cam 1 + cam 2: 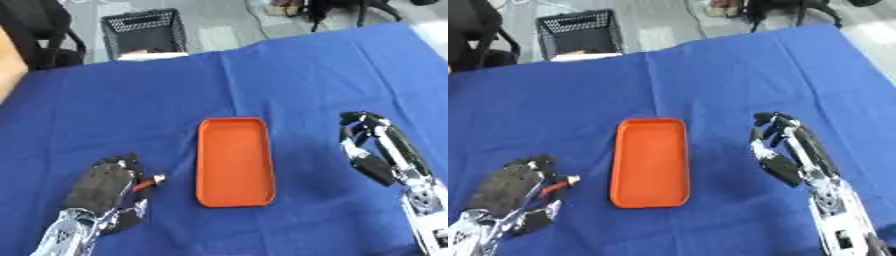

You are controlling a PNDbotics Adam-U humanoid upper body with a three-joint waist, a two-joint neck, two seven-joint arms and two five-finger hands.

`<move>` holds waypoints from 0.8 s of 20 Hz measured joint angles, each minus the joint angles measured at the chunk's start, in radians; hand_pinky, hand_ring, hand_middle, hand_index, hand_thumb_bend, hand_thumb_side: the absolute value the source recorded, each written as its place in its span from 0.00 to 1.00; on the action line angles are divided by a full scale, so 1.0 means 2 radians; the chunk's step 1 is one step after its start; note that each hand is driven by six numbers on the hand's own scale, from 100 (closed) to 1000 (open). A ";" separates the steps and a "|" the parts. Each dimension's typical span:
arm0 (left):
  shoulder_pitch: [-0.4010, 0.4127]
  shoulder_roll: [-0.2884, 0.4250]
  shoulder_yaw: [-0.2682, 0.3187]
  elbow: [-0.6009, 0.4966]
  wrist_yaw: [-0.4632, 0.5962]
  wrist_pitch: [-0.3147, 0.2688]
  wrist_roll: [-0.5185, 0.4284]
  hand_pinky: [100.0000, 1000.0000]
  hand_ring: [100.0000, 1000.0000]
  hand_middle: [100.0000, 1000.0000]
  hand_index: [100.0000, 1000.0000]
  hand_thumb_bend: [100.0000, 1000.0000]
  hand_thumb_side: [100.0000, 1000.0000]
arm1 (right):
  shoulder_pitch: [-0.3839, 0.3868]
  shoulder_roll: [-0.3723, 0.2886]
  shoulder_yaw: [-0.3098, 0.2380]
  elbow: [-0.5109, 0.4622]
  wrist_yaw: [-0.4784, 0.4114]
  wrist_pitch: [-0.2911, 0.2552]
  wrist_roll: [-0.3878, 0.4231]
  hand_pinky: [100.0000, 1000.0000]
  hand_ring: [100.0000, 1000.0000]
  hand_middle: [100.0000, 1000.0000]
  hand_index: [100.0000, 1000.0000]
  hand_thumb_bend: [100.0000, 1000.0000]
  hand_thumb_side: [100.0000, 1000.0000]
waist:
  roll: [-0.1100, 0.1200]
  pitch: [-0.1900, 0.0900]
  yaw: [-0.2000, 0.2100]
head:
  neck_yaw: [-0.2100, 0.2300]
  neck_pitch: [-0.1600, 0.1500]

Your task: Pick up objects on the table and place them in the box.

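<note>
In the left eye view, an orange tray is seen lying lengthwise on the blue cloth near the middle of the table, a little toward its near edge; it appears empty, and is judged to be the box meant to receive the things. Near the near left corner, the left hand is seen palm down, its fingers curled on a small red and pale object, whose tip pokes out toward the tray. The object seems to be held ready for carrying across.

In the right eye view, the right hand hovers above the cloth right of the tray, apart from it, fingers bent yet relaxed, with nothing held. A black crate stands on the floor beyond the far edge.
</note>
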 measured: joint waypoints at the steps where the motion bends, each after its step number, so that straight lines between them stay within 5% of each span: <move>1: 0.000 0.000 0.000 0.004 0.018 0.001 -0.001 0.84 0.79 0.75 0.41 0.00 0.18 | 0.000 0.000 0.000 0.000 0.000 0.000 0.000 0.44 0.55 0.65 0.83 0.00 0.65 | 0.000 0.000 0.000 | 0.000 0.000; 10: -0.005 0.000 0.005 0.029 0.209 0.017 -0.009 0.92 0.74 0.71 0.42 0.00 0.46 | 0.000 0.000 0.000 0.000 0.000 0.000 0.000 0.44 0.55 0.65 0.83 0.00 0.65 | 0.000 -0.005 0.001 | 0.000 0.000; 16: -0.009 0.001 0.013 0.036 0.319 0.037 -0.005 0.92 0.73 0.70 0.41 0.00 0.45 | 0.000 0.000 0.000 0.000 0.000 0.000 0.000 0.44 0.55 0.65 0.83 0.00 0.66 | 0.000 -0.005 0.002 | 0.000 0.000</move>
